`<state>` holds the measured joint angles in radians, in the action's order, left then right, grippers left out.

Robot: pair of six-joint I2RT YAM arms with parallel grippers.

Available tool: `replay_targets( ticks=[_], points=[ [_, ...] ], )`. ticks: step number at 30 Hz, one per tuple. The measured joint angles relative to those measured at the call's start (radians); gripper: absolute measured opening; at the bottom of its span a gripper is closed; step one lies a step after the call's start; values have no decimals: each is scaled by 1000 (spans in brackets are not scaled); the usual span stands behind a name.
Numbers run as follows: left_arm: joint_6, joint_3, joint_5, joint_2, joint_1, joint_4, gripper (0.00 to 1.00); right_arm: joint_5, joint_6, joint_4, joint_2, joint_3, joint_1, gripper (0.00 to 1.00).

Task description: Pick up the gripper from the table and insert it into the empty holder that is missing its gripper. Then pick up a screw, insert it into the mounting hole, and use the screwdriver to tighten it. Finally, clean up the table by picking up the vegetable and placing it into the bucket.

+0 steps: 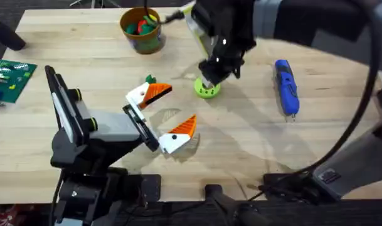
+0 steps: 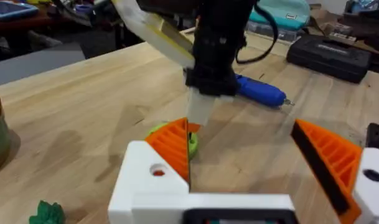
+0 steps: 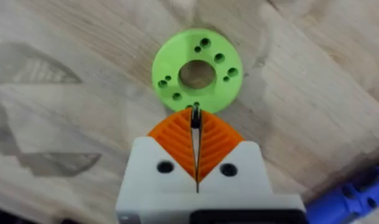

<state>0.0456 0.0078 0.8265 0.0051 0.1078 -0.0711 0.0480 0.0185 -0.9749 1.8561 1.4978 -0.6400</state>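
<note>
Blue pen-shaped screwdriver (image 1: 286, 86) (thin metal tip), left pincer (image 1: 161, 117) agape, right pincer (image 3: 196, 118) pinching a tiny dark screw (image 3: 195, 117)

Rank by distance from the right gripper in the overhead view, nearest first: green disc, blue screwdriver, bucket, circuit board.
1. Green disc: directly under the right gripper, the shut fingertips at its rim.
2. Bucket: up and left, at the table's far edge.
3. Blue screwdriver: out to the right. Too close to call against the bucket.
4. Circuit board: far left edge, clearly farthest.
</note>
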Motion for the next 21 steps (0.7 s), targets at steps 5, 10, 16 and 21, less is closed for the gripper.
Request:
replay_targets(
  ticks=[5,10,16,21],
  points=[
    [0,0,0,0,0,0,988,-4,0,-110,0,174,10,6],
    [0,0,0,0,0,0,988,-4,-1,-223,0,351,13,6],
    [0,0,0,0,0,0,985,-5,-8,-321,0,527,1,6],
    [0,0,0,0,0,0,986,-30,-80,-378,0,622,-59,6]
  ],
)
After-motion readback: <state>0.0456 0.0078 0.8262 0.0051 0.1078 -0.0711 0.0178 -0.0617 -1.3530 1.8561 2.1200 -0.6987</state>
